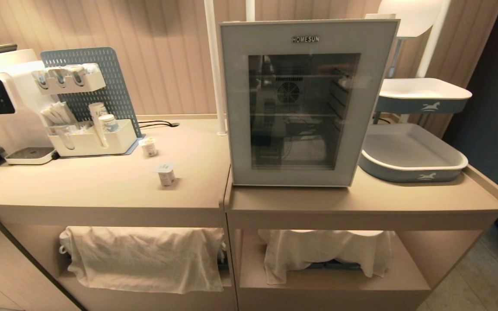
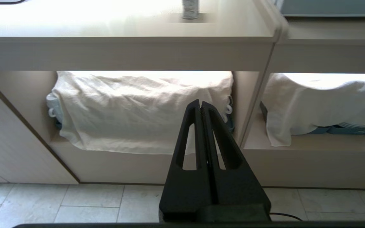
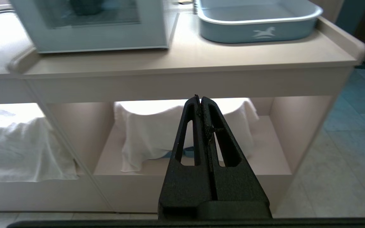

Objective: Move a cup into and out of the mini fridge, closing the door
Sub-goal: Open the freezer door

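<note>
Grippers: left (image 2: 200, 104) and right (image 3: 200, 99) both pressed together, empty, low before the counter.
Fridge (image 1: 307, 103): door (image 1: 236, 108) closed.
Cup (image 1: 166, 173): left of fridge, upright.
Next: open door fully first.

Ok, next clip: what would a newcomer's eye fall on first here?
The mini fridge stands at the middle of the counter, its door shut, dark glass showing wire shelves and a fan. Left of it, two small cups stand on the counter. Both the left gripper and right gripper hang low before the cloth-draped shelves, jaws shut and empty.
</note>
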